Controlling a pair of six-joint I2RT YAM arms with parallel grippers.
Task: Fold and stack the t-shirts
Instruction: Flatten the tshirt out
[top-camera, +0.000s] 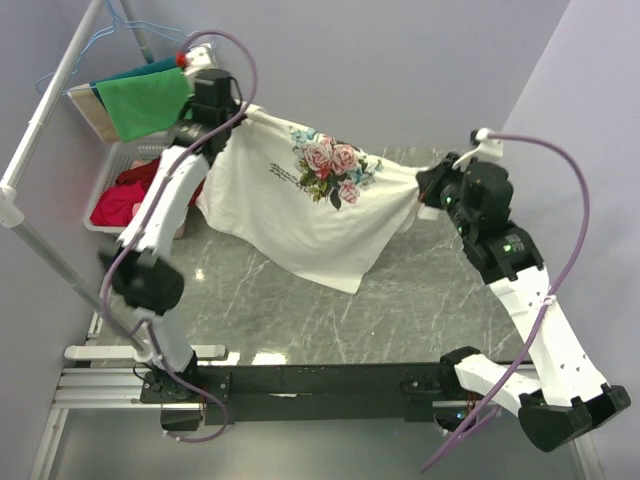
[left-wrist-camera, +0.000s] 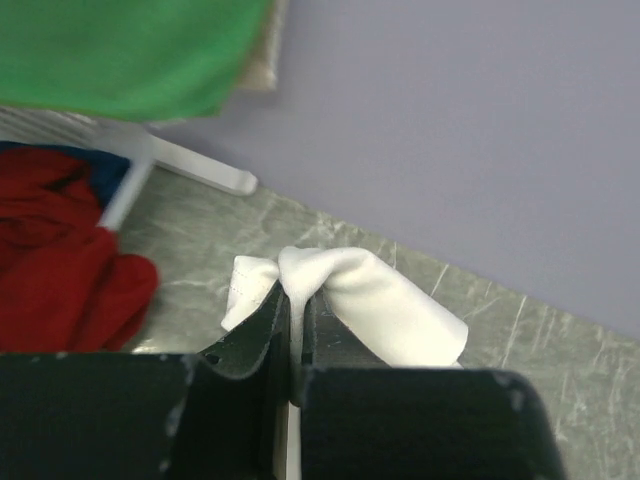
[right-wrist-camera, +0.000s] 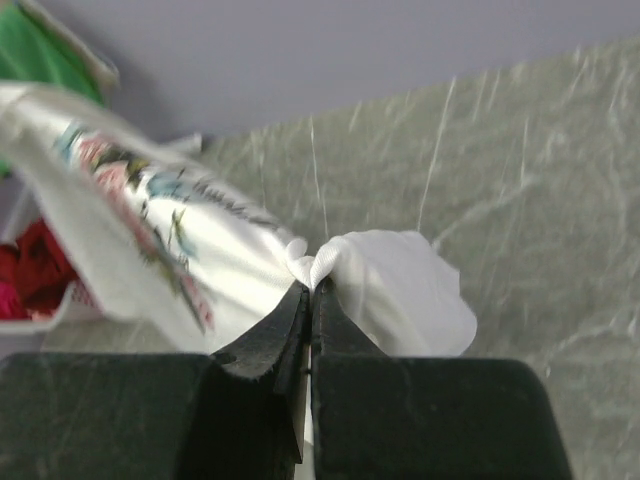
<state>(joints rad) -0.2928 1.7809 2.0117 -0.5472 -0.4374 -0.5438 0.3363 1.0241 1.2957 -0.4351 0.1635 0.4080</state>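
A white t-shirt (top-camera: 290, 215) with a pink-rose floral print and dark script hangs stretched in the air between my two grippers, its lower edge drooping toward the marble table (top-camera: 300, 320). My left gripper (top-camera: 238, 112) is shut on its far left corner; the left wrist view shows the jaws pinching a white fold (left-wrist-camera: 345, 290). My right gripper (top-camera: 425, 195) is shut on its right corner; the right wrist view shows the pinched white cloth (right-wrist-camera: 400, 285) and the print (right-wrist-camera: 140, 215) to the left.
A white basket (top-camera: 112, 170) with red and pink clothes stands at the far left. A green cloth (top-camera: 145, 100) and a teal one hang over it from a rack. A white pole (top-camera: 45, 110) runs along the left side. A purple wall stands behind.
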